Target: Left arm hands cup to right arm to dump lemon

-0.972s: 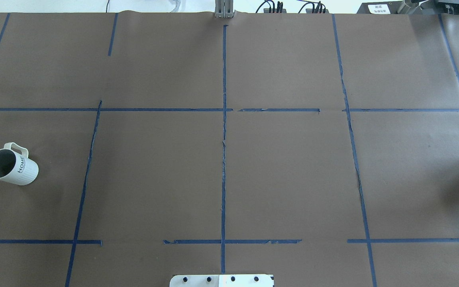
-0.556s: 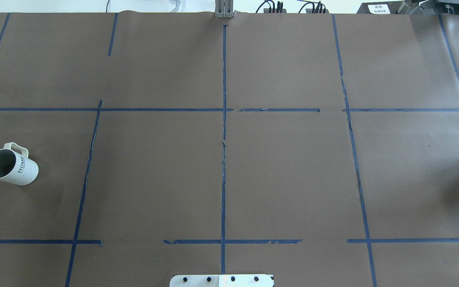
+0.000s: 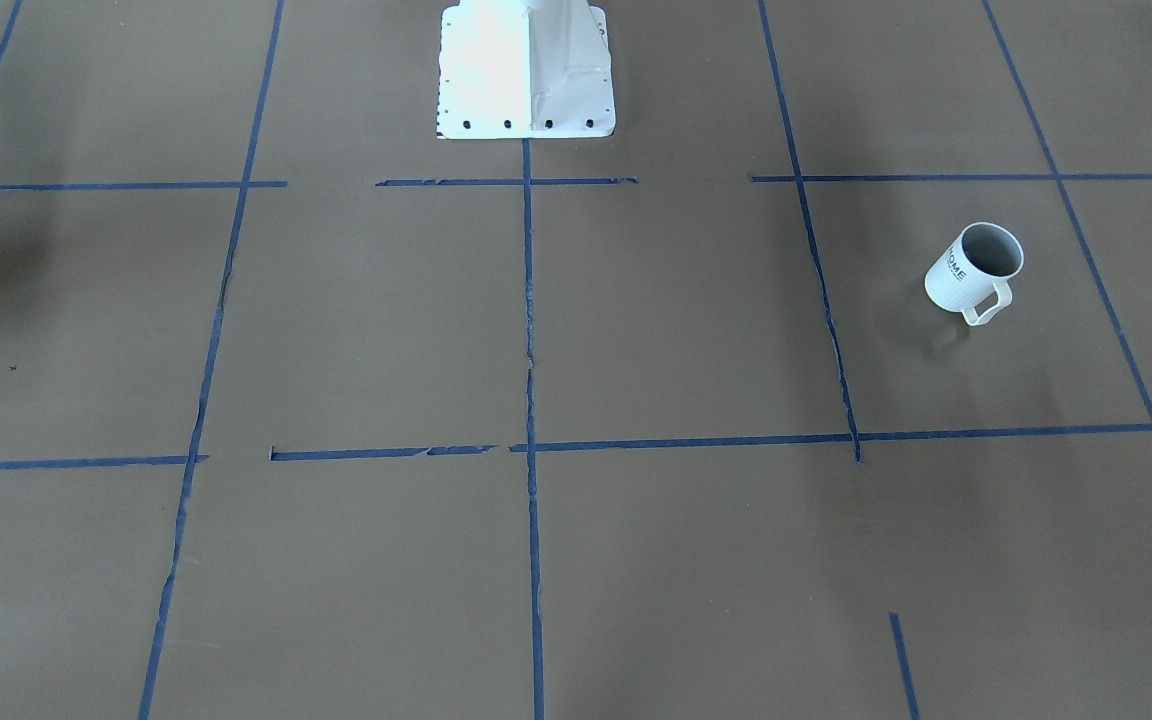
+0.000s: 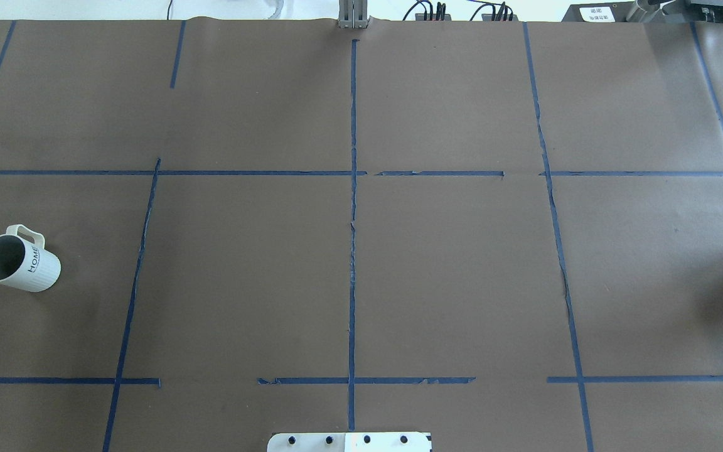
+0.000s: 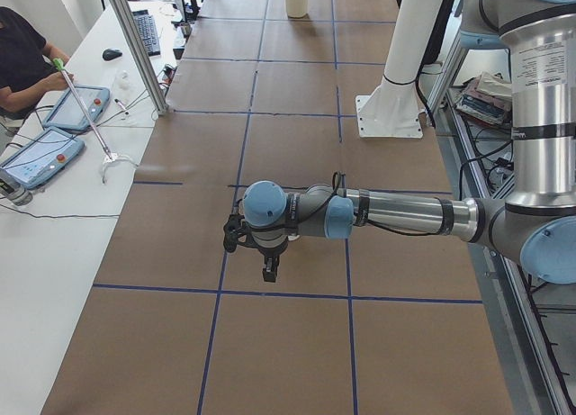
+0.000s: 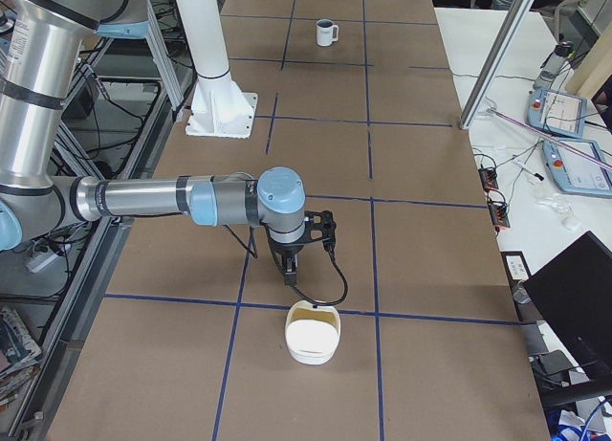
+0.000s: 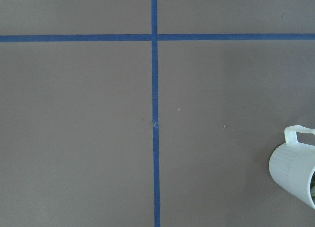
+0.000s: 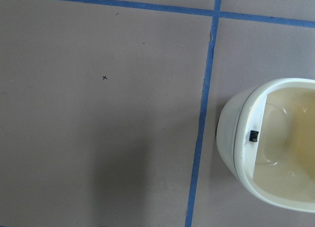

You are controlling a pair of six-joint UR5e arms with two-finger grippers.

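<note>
Currently L arm point(image 5: 405, 215), R arm point(image 6: 143, 198) stretch level over table point(image 5: 297, 352).

Left wrist view: cup point(image 7: 294, 164) cut by right edge, contents unreadable. Right wrist view: cream container point(image 8: 268, 143) at table's right end, cropped likewise. Side views only: left gripper point(image 5: 270, 270), right gripper point(image 6: 290, 267), jaw state unclear

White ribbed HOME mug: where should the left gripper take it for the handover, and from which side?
Pinch the rim of the white ribbed ceramic mug, coming straight down. It stands upright, mouth open: one finger inside the wall, one outside. Its loop handle points away from the robot's base, so I'd take the robot-side rim, leaving handle and body for the right arm.
</note>
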